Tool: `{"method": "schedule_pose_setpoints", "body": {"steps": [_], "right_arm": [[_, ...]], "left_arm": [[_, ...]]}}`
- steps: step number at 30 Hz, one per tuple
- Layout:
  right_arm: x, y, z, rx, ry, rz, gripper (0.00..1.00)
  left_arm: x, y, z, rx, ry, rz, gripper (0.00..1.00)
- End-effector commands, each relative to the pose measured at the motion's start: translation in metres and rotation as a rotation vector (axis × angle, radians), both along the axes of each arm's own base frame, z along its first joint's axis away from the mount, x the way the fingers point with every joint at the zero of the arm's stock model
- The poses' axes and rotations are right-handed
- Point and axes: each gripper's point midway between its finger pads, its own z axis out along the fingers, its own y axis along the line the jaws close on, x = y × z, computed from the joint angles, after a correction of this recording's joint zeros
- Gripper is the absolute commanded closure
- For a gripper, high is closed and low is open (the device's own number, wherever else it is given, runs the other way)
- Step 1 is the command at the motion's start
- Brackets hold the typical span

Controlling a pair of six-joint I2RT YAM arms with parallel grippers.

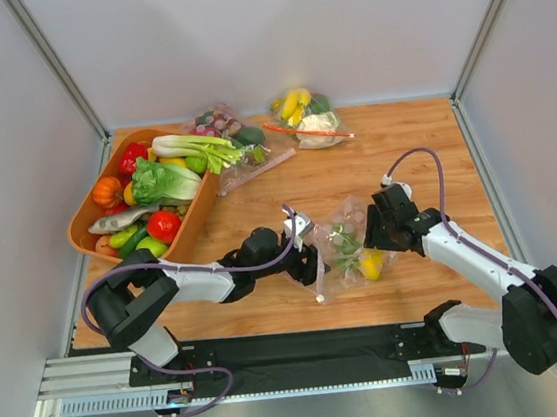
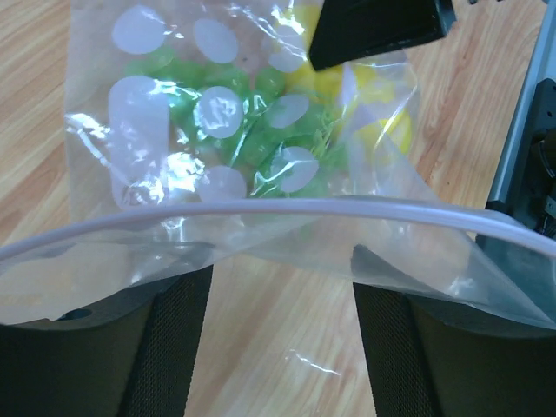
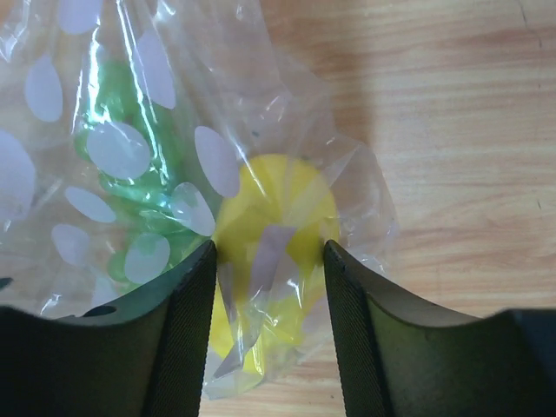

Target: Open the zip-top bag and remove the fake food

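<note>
Wooden table (image 1: 403, 154), dead centre: the zip-top bag (image 1: 348, 246) looks sealed, with green grapes (image 3: 130, 174) and yellow lemon piece (image 3: 278, 200) inside. Left hand (image 2: 282, 287) gapes open at the zip strip (image 2: 261, 208). Right hand (image 3: 269, 261) straddles the lemon, grip unclear. Everything's left!

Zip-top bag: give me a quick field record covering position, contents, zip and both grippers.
bag: zip-top bag between the two grippers, over the table
contents: green grapes and yellow piece, both inside
zip strip: sealed or not, cannot tell
left gripper: open, zip strip running across just ahead of it
right gripper: closing on the yellow piece through the plastic
</note>
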Motion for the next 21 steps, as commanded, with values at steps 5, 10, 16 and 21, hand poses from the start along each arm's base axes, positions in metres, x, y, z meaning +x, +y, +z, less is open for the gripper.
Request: {"method": "schedule_pose_setpoints", "body": {"steps": [5,10,16,21], "right_arm": [[0.002,0.013,-0.025,0.06,0.041,-0.012,0.7],[-0.003,0.016,-0.035,0.074,0.071,-0.008,0.79],[-0.008,0.02,-0.038,0.092,0.084,-0.003,0.82],[-0.008,0.024,-0.034,0.103,0.073,0.002,0.82]], "left_arm": [[0.006,-0.031,0.033,-0.132,-0.043,-0.049,0.23],[0.006,-0.035,0.021,-0.114,-0.025,-0.062,0.22],[-0.002,-0.041,0.007,-0.093,0.005,-0.079,0.21],[-0.005,-0.05,-0.001,-0.072,0.008,-0.077,0.2]]}}
